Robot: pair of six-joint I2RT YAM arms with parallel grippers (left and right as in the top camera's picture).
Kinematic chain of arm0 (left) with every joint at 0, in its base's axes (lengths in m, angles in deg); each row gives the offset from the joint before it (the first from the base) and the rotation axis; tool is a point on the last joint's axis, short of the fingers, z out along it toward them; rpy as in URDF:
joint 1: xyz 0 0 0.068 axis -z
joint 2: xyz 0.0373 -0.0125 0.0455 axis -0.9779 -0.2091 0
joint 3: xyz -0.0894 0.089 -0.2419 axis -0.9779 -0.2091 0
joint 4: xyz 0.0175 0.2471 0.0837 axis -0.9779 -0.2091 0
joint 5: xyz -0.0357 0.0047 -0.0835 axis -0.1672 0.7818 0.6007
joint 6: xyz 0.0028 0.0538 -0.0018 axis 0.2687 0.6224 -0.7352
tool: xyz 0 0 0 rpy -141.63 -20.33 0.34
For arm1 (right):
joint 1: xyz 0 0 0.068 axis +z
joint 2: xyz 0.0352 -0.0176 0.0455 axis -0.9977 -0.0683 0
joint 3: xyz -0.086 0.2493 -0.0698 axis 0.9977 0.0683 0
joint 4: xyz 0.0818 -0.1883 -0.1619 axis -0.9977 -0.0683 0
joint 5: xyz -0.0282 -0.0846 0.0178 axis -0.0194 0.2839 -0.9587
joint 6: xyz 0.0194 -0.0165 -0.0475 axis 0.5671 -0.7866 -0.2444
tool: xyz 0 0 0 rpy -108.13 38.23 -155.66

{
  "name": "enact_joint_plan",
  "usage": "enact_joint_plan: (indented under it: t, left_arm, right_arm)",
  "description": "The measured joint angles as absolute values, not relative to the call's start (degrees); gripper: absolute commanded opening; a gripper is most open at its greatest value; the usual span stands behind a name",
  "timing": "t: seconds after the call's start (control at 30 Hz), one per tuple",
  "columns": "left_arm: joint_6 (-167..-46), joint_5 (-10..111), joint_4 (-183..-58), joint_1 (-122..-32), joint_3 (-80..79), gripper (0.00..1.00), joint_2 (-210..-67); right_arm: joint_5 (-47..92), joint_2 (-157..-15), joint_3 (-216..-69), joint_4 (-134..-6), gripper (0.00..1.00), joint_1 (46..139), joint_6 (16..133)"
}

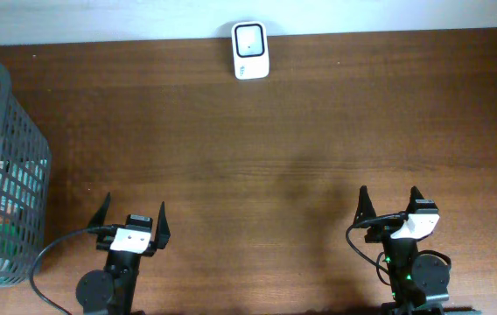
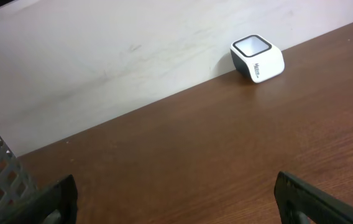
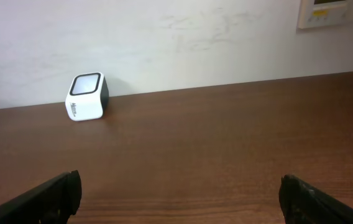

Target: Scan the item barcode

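At the near edge, left claw (image 1: 134, 204) and right claw (image 1: 389, 192) spread wide, empty, scanner (image 1: 250, 51) far across.

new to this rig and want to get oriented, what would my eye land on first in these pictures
The small white scanner stands alone at the far edge of the brown table, against the wall. A grey mesh basket sits at the table's left edge. The left tool and the right tool stand open and empty at the near edge.
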State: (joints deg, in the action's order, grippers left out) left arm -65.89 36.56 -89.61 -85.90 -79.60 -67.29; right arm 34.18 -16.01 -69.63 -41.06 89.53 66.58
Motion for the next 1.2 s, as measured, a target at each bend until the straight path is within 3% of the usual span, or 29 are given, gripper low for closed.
enact_joint_plan:
  t: [0.7,0.93,1.2]
  left_arm:
    - [-65.89,36.54,-89.21,-85.9,-79.6,0.99,-67.29]
    - [-65.69,41.79,-80.84,-85.9,-79.43,0.99,-67.29]
    - [-65.48,44.61,-86.13,-85.81,-65.96,0.99,-75.75]
  right_arm:
    - [34.18,-16.01,-69.63,-41.06,0.98,89.53,66.51]
    - [34.18,-16.01,-69.63,-41.06,0.98,89.53,66.6]
    - [34.18,-16.01,-69.63,-41.08,0.98,89.53,66.6]
